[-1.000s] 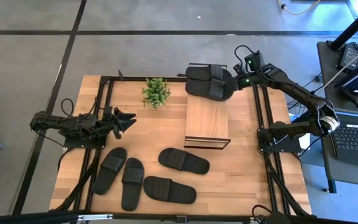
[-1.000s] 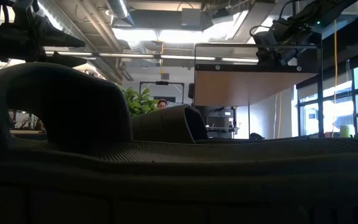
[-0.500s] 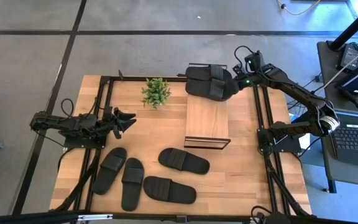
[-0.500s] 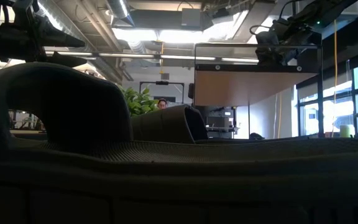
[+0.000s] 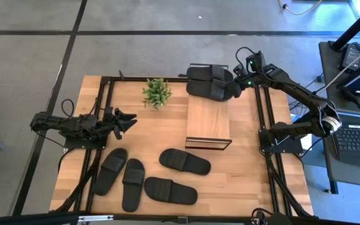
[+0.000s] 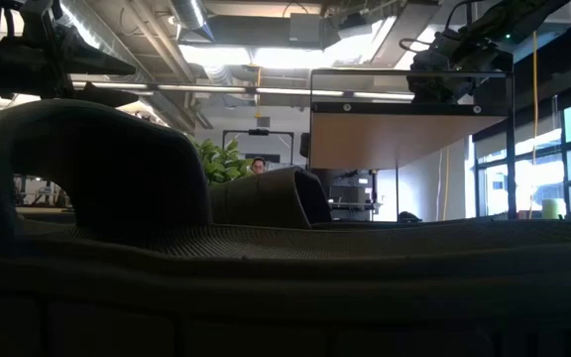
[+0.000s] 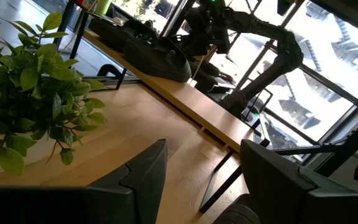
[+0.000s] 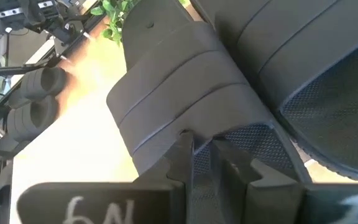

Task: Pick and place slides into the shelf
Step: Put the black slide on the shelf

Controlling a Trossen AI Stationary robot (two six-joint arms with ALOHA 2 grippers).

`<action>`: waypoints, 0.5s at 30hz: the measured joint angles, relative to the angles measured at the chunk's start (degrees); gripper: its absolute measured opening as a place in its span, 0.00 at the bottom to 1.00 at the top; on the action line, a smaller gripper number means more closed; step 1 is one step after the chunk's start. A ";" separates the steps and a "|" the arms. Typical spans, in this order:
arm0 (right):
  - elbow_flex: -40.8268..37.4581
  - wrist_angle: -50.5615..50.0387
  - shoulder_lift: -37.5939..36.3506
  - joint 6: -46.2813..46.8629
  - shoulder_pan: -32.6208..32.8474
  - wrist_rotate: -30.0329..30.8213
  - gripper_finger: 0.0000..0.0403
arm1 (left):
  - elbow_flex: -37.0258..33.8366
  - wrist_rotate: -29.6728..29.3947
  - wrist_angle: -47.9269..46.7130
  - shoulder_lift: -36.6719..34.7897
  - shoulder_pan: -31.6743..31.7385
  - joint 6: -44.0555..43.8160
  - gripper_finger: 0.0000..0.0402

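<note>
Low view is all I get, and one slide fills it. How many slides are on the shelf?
Observer: Two slides lie at the far end of the shelf top; four slides lie on the table.
Operator: Which arm is working?
Observer: The right pincer pinches the strap of one shelf slide.
Operator: And the left?
Observer: The left pincer hangs open over the table, near the plant.
</note>
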 joint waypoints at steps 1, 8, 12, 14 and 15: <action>0.00 -0.01 0.00 -0.58 -0.01 0.00 0.16 | 0.01 0.00 0.00 -0.01 0.01 0.00 0.48; -0.04 -0.01 0.00 0.15 -0.01 0.22 0.34 | 0.01 0.00 0.00 -0.02 0.02 0.00 0.48; -0.04 -0.02 0.00 -2.19 -0.01 0.20 0.40 | 0.01 0.00 0.00 0.00 0.02 0.00 0.48; -0.04 -0.02 0.00 -2.90 -0.01 0.17 0.41 | -0.01 0.00 0.00 0.00 0.02 0.00 0.48; -0.04 -0.04 0.00 -3.58 -0.01 0.17 0.41 | 0.00 0.00 0.00 0.00 0.00 0.00 0.48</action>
